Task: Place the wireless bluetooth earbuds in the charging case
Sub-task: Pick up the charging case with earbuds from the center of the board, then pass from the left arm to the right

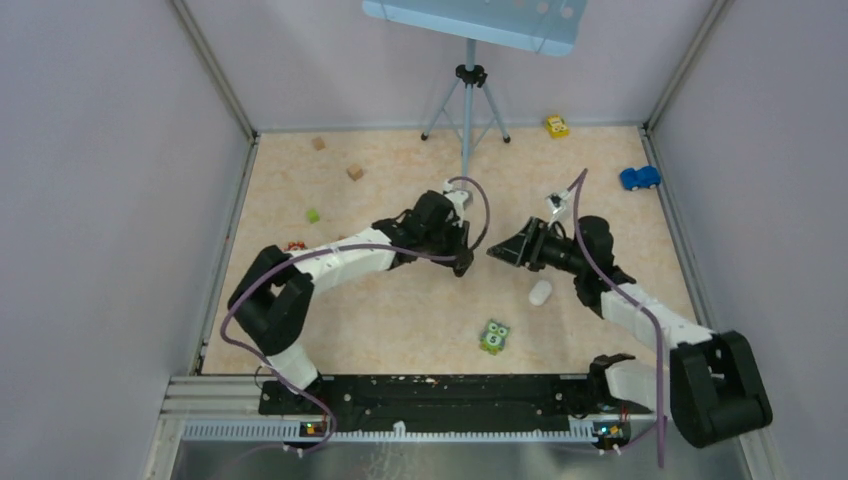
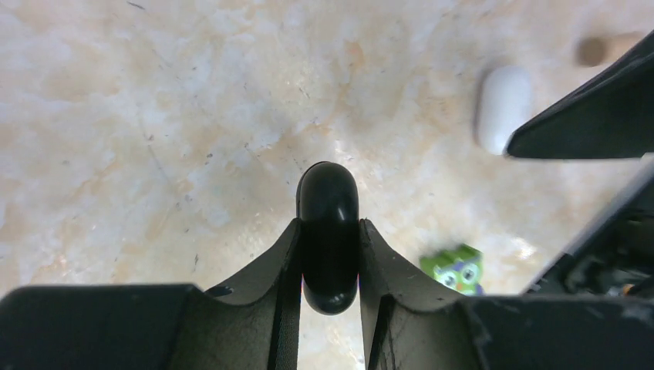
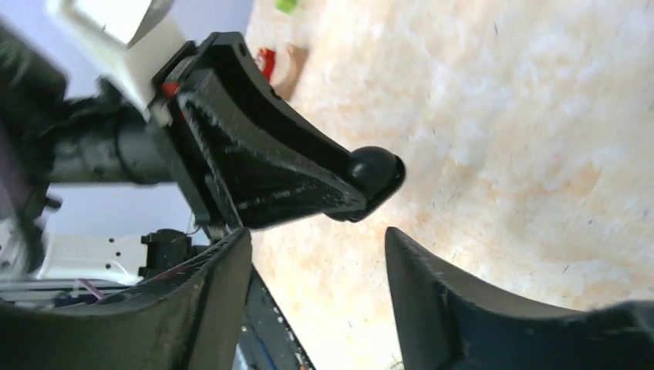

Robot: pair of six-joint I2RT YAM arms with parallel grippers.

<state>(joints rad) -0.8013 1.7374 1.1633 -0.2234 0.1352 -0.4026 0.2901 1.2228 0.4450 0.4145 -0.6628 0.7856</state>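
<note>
Tabletop beige marbled; lilac walls; left gripper holds black case.

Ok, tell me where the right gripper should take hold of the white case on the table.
Pinch the white case across its narrow middle with the open right gripper, one finger on each long side, coming straight down. It lies flat, an elongated pebble with nothing touching it, so both long sides are free. Its rounded ends would likely slip.
</note>
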